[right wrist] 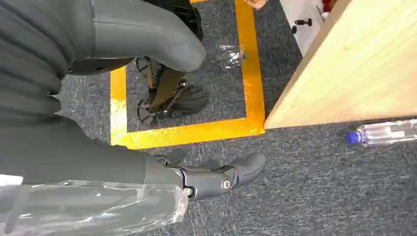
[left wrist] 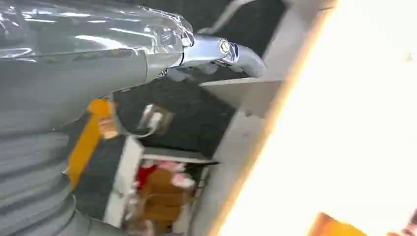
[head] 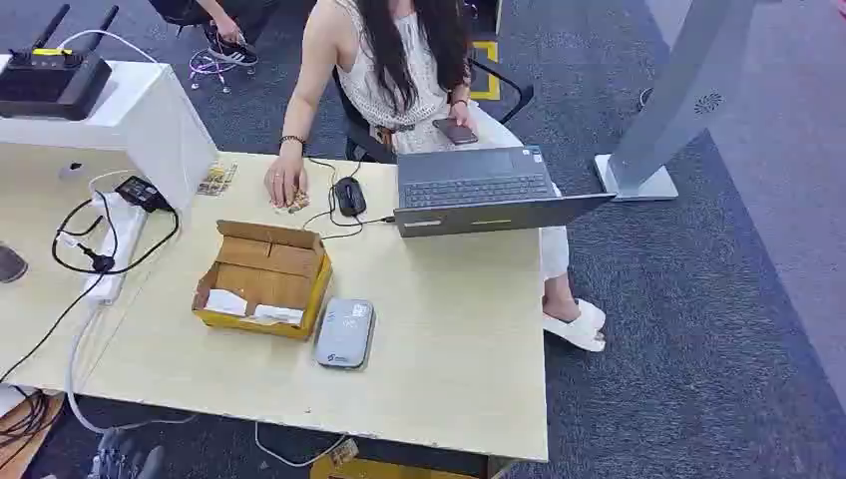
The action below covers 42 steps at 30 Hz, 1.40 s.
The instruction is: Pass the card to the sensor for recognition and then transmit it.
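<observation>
A yellow cardboard box (head: 264, 279) lies open on the wooden table (head: 439, 339), with white cards (head: 227, 302) inside at its near end. Just to its right lies the grey card sensor (head: 345, 332), flat on the table. My left hand (left wrist: 206, 51) hangs below the table's near left edge; its fingers are stretched out and hold nothing. Its fingertips (head: 125, 461) show at the bottom of the head view. My right hand (right wrist: 162, 172) hangs over grey carpet beside the table's edge (right wrist: 314, 93), thumb and fingers apart and empty.
A person sits at the far side with one hand on the table beside a mouse (head: 349, 196) and an open laptop (head: 489, 190). Cables and a power strip (head: 115, 239) lie at the left. A water bottle (right wrist: 386, 132) and yellow floor tape (right wrist: 251, 73) are near my right hand.
</observation>
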{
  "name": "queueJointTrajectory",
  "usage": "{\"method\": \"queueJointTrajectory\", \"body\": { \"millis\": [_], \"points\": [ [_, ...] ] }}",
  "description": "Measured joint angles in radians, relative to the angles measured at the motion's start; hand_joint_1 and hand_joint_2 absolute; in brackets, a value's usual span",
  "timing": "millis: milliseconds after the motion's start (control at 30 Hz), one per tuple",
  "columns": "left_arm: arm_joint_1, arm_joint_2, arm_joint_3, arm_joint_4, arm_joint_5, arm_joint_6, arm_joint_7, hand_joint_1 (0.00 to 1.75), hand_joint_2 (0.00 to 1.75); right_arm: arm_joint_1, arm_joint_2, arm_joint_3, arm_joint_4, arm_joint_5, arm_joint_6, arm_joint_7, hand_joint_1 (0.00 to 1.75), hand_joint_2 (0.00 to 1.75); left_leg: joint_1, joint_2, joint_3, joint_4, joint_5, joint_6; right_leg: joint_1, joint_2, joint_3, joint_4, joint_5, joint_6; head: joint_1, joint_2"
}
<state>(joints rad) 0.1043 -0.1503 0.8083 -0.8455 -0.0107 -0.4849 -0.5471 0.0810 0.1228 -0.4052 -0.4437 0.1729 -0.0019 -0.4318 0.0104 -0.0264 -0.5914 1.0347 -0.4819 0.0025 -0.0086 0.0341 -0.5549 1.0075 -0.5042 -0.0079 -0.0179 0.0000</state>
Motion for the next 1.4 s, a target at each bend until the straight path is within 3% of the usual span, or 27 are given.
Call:
{"method": "queueJointTrajectory", "body": {
  "millis": [533, 700, 900, 1400],
  "points": [
    [0.057, -0.097, -0.013, -0.532, 0.043, -0.054, -0.078, 0.0, 1.75, -0.02, 0.038, -0.225, 0.001, 0.192, 0.035, -0.026, 0.0, 1.75, 0.0, -0.001, 0.0, 0.0, 0.0, 0.0, 0.0, -0.001, 0.0, 0.0, 0.0, 0.0, 0.0, 0.0],
    [0.052, -0.099, -0.079, -0.671, 0.009, -0.019, -0.097, 0.0, 1.75, -0.035, 0.041, -0.288, 0.018, 0.258, 0.037, -0.034, 0.0, 1.75, 0.0, -0.001, 0.001, 0.0, 0.0, 0.0, 0.0, -0.001, 0.0, 0.0, 0.0, 0.0, 0.0, 0.0],
    [-0.008, -0.07, -0.176, -0.709, -0.112, 0.102, -0.079, 0.0, 1.75, -0.054, 0.046, -0.315, 0.038, 0.312, 0.036, -0.034, 0.0, 1.75, 0.0, 0.0, 0.002, 0.0, 0.001, 0.0, 0.0, 0.0, 0.001, 0.0, 0.0, 0.0, 0.0, 0.0],
    [-0.214, 0.016, -0.393, -0.626, -0.487, 0.311, 0.082, 0.0, 1.75, -0.085, 0.055, -0.331, 0.078, 0.394, 0.036, -0.012, 0.0, 1.75, 0.0, -0.001, 0.002, 0.001, 0.001, 0.0, 0.0, 0.0, 0.002, 0.0, 0.001, -0.001, 0.0, 0.0]
  ]
}}
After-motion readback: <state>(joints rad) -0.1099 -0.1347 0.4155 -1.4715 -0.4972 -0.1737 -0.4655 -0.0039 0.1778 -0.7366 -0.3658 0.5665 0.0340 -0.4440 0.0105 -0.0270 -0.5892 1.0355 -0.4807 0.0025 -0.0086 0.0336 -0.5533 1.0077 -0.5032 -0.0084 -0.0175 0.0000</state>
